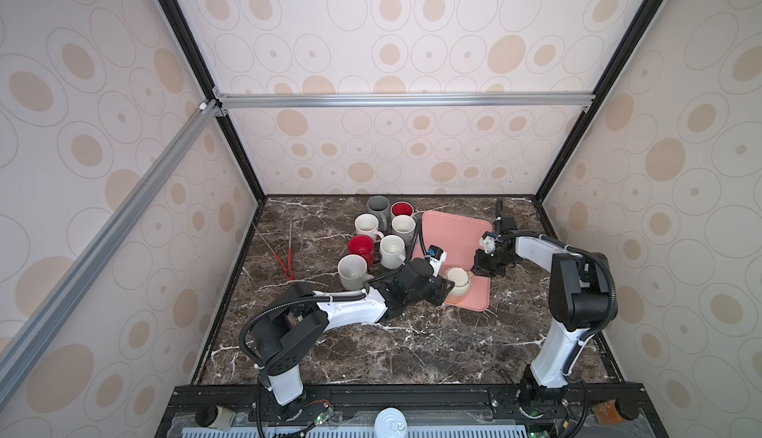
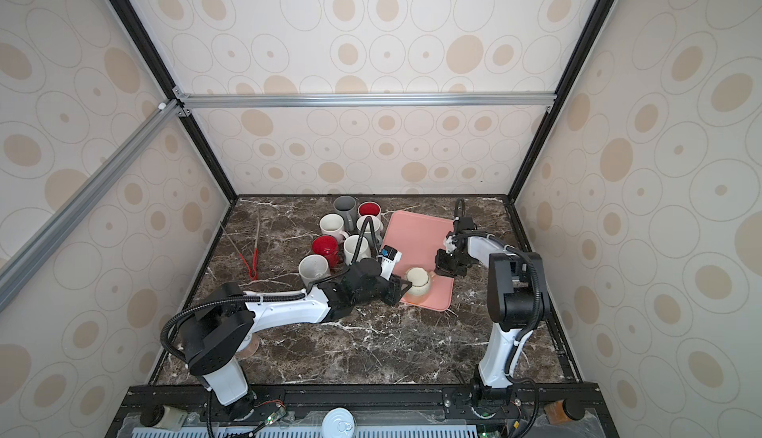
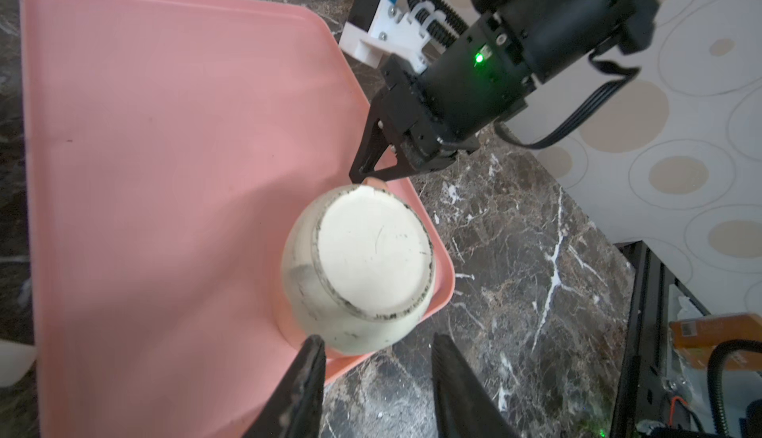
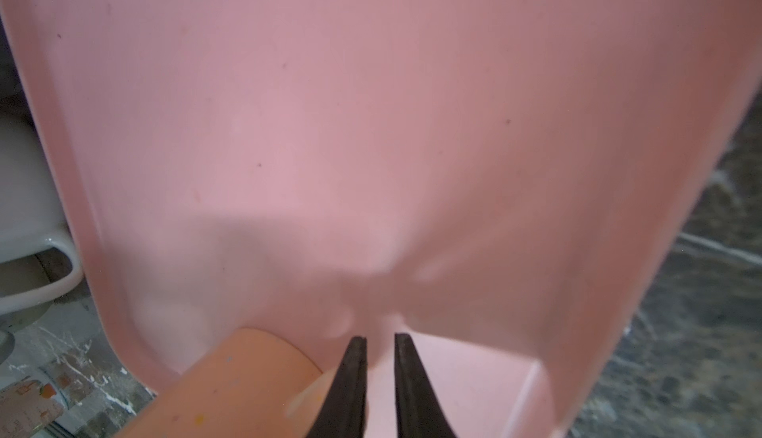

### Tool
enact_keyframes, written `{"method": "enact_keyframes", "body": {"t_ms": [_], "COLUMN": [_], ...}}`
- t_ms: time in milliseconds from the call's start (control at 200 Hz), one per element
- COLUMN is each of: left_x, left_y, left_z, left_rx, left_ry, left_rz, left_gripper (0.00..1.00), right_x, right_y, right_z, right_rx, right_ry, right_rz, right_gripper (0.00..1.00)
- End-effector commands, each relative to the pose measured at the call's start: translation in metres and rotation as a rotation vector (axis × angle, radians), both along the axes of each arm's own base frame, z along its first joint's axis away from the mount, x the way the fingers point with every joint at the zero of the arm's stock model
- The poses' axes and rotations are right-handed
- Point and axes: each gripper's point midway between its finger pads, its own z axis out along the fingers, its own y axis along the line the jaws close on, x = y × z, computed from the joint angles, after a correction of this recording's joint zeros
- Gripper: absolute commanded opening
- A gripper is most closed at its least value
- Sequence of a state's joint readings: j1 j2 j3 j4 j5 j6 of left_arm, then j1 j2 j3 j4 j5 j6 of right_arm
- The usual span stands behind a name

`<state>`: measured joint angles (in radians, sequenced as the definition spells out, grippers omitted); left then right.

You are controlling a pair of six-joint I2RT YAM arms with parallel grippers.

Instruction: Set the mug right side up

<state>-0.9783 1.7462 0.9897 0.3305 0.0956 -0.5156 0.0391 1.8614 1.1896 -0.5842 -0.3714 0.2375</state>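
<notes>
A cream mug (image 1: 458, 281) (image 2: 418, 281) stands upside down, base up, in the near right corner of the pink tray (image 1: 449, 230) (image 2: 412, 230). In the left wrist view the mug (image 3: 363, 258) sits just beyond my left gripper (image 3: 378, 343), which is open, with one fingertip (image 3: 314, 345) close against the mug's wall. My right gripper (image 3: 363, 176) (image 4: 380, 337) is shut, its tips down at the mug's peach handle (image 3: 373, 181) (image 4: 231, 386) on the far side. Whether it pinches the handle I cannot tell.
Several upright mugs (image 1: 383, 234), white, red and grey, crowd the marble left of the tray. Red-tipped tongs (image 1: 288, 250) lie further left. A tin can (image 1: 389, 421) sits at the front rail. Patterned walls close in three sides.
</notes>
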Motion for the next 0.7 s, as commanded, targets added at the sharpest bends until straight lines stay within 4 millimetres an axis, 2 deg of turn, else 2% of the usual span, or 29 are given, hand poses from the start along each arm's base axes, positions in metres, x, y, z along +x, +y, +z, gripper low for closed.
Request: {"method": "enact_keyframes", "body": {"t_ms": [0, 55, 125, 275, 415, 490, 520, 690], "left_x": [-0.021, -0.028, -0.027, 0.001, 0.031, 0.045, 0.046, 0.056], "left_y": [0.000, -0.004, -0.006, -0.004, -0.001, -0.001, 0.003, 0.006], "left_z": [-0.008, -0.011, -0.016, -0.016, -0.020, -0.017, -0.023, -0.025], "left_rx": [0.041, 0.036, 0.037, 0.038, 0.020, 0.014, 0.039, 0.039], "left_ry": [-0.004, 0.009, 0.030, 0.024, 0.061, 0.055, 0.071, 0.078], "left_rz": [-0.020, -0.034, -0.023, 0.036, 0.069, 0.087, 0.093, 0.118], "left_gripper": [0.42, 0.42, 0.43, 0.46, 0.46, 0.46, 0.46, 0.46], "right_x": [-0.021, -0.027, -0.034, -0.046, -0.049, -0.048, -0.048, -0.034], "right_y": [0.010, 0.010, 0.011, 0.020, 0.032, 0.027, 0.024, 0.003], "right_z": [0.004, 0.004, 0.005, 0.012, 0.021, 0.027, 0.030, 0.052], "right_rx": [0.043, 0.046, 0.058, 0.089, 0.111, 0.085, 0.062, -0.001], "right_ry": [0.021, 0.017, 0.019, 0.003, -0.025, -0.040, -0.051, -0.112], "right_rz": [0.017, 0.014, 0.014, 0.026, 0.061, 0.052, 0.046, -0.033], "right_gripper": [0.17, 0.17, 0.17, 0.16, 0.16, 0.15, 0.15, 0.13]}}
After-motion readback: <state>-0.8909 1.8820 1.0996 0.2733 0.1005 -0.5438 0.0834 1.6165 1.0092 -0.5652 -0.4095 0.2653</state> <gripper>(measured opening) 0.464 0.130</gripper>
